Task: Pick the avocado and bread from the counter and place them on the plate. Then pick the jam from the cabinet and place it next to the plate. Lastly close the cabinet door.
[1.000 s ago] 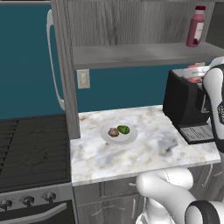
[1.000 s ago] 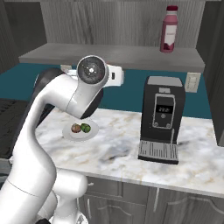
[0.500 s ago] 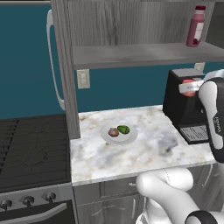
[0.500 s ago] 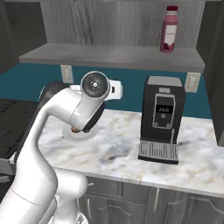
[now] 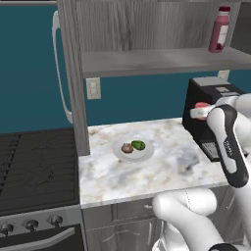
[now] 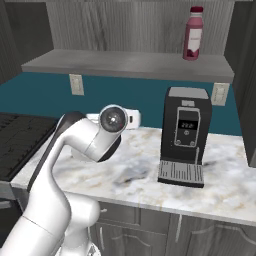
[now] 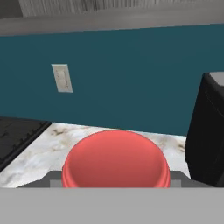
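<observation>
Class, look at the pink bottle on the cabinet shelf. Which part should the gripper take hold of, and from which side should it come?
Grip the pink bottle around its body, below the red cap, coming in level from the cabinet's open front. It stands upright on the shelf, tall and slim, so the fingers can probably close on its two sides. The cabinet's back panel blocks any approach from behind.

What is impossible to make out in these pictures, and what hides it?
Hand view: the red round object covers the tips of the pincer; open or shut is unclear.
Left base view: the bread and avocado on the plate are too small to tell if touching.
</observation>
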Controlling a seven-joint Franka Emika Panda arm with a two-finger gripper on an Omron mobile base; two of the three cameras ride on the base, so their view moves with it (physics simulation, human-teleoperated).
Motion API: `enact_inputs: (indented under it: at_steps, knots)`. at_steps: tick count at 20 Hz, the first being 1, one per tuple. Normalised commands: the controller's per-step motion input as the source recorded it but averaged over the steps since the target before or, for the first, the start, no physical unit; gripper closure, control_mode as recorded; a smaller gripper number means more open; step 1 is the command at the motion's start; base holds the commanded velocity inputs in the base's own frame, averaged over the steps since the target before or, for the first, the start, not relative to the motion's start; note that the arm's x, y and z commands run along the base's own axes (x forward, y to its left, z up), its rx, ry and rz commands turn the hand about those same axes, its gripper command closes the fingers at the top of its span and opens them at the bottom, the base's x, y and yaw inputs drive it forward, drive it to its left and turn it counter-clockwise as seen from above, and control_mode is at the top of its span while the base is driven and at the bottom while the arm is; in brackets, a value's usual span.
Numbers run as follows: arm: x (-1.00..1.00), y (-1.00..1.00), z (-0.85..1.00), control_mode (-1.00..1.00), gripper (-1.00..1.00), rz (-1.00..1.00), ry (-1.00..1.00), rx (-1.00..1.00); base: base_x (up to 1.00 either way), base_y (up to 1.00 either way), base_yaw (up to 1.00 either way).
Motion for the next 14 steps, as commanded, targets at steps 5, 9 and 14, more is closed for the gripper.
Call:
enact_inputs:
  at_steps: [5, 9, 14]
  knots:
    - [0.57, 0.03, -0.29, -1.0, 1.0, 0.01, 0.0, 0.0, 0.0, 0.0, 0.0]
    - [0.69, 0.0, -0.15, -1.0, 1.0, 0.07, 0.03, 0.0, 0.0, 0.0, 0.0]
    - [0.61, 0.0, -0.18, -1.0, 1.0, 0.1, 0.08, -0.01, 0.0, 0.0, 0.0]
